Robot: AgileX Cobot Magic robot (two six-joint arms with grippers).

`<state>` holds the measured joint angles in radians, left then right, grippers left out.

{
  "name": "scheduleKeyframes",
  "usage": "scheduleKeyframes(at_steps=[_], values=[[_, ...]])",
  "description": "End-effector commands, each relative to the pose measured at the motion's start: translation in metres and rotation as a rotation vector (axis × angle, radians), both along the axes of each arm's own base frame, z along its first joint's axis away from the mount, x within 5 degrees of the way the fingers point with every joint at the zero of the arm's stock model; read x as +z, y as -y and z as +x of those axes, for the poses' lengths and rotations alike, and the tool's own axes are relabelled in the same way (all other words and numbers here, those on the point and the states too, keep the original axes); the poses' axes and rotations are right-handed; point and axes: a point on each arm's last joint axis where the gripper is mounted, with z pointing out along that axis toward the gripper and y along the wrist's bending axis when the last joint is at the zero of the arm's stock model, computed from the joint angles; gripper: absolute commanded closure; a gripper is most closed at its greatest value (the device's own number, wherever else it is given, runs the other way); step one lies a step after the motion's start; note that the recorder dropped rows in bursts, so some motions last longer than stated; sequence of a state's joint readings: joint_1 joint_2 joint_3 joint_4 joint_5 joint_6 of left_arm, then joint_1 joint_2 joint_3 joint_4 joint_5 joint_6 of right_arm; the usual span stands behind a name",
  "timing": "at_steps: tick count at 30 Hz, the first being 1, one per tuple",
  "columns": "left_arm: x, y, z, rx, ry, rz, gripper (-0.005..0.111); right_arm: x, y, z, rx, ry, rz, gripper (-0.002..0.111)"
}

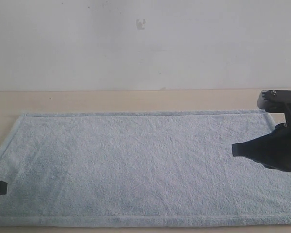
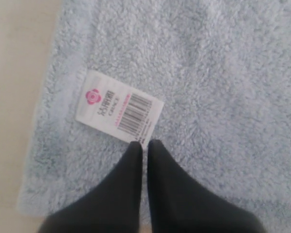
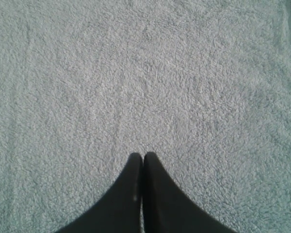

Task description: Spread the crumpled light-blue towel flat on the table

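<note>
Already the towel (image 1: 136, 165) lies flat and open on the table (image 1: 136, 99); what remains for us is a clean finish.

Its hemmed edges run straight, with bare tabletop showing beyond the far edge and the left corner. The white tag (image 2: 117, 110) lies face up near one corner. Our left gripper (image 2: 144, 144) sits just beside that tag, fingers drawn together on nothing. Our right gripper (image 3: 143, 155) is over the pile near the right end, likewise pinched closed and empty. Whether the left tip touches the cloth we cannot tell. We judge it best to lift both straight up, so no fingertip snags the pile and drags in a fresh wrinkle.
</note>
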<state>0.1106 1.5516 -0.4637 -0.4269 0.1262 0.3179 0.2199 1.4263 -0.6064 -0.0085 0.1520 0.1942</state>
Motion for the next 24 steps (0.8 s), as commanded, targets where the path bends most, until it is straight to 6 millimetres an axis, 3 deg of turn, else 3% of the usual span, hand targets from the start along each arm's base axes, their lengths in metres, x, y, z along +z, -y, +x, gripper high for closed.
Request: scheduleKeyframes(at_steps=[1,18,24], values=[[0.007,0.002,-0.002,0.002,0.021,-0.008,0.103,0.002,0.0,0.0,-0.001,0.013,0.005,0.108],[-0.019,0.0,0.001,0.012,-0.058,0.001,0.103,0.002,0.0,0.0,0.002,0.013,0.003,0.108],[-0.018,-0.002,0.003,0.019,-0.028,0.017,0.103,0.002,0.0,0.0,0.002,0.013,0.003,0.108]])
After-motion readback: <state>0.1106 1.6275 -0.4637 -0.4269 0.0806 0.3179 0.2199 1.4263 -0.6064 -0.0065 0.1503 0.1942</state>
